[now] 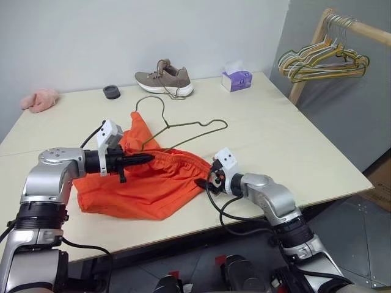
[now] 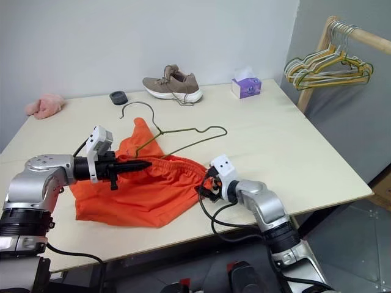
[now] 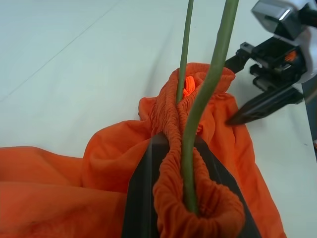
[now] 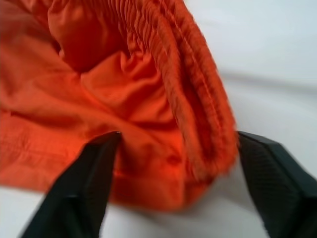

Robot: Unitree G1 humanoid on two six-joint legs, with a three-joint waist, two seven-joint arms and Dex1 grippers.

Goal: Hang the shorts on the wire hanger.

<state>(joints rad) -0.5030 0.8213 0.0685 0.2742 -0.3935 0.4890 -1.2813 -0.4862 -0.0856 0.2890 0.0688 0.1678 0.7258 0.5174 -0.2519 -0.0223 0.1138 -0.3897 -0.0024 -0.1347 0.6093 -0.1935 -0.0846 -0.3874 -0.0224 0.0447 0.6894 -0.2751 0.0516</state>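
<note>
1. The shorts point(image 1: 143, 186) lie spread on the table point(image 1: 293, 146), the wire hanger point(image 1: 177, 127) threaded into the waistband, its hook toward the shoe point(image 1: 165, 78).
2. The left gripper point(image 1: 143, 159) is clamped on waistband and wire together.
3. The right gripper point(image 4: 173, 183) stands parted around the waistband's other end, seemingly not gripping.

Silver metal arms with black joint rings, black cables looping at each wrist, white camera blocks behind the left gripper point(image 1: 148, 158) and right gripper point(image 1: 201, 182), fingers black.
</note>
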